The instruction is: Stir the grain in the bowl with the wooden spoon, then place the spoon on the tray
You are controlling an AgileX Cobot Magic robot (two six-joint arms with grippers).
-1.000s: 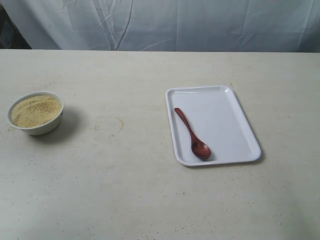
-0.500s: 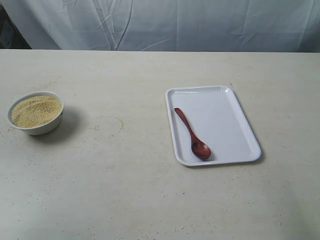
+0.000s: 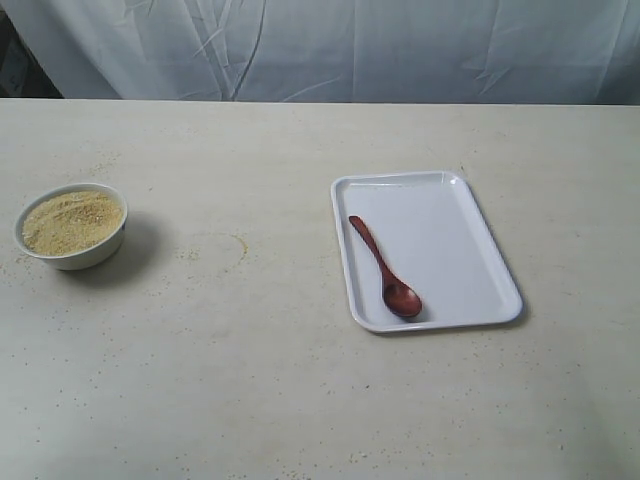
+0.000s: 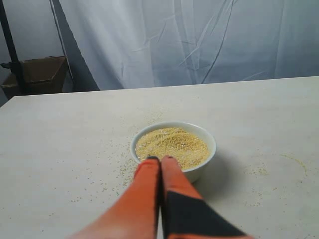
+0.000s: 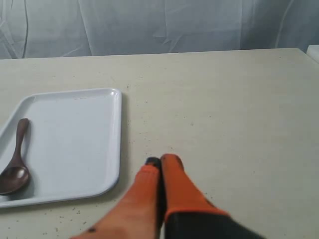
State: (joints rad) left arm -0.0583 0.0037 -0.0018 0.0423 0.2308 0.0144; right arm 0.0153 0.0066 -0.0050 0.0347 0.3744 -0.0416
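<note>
The white bowl (image 3: 71,226) full of yellow-beige grain (image 3: 72,221) stands at the table's left. On the white tray (image 3: 450,240) right of centre lies the dark reddish-brown wooden spoon (image 3: 386,268), its oval end toward the front. Neither arm shows in the exterior view. In the left wrist view my left gripper (image 4: 160,159) is shut and empty, its orange tips high above the table and well short of the bowl (image 4: 202,170). In the right wrist view my right gripper (image 5: 162,161) is shut and empty, over bare table beside the tray (image 5: 70,139); the spoon (image 5: 16,162) rests at its far side.
Loose grains (image 4: 117,164) are scattered on the table around the bowl. A white cloth backdrop (image 3: 320,50) hangs behind the table's far edge. A brown box (image 4: 37,74) sits beyond the table in the left wrist view.
</note>
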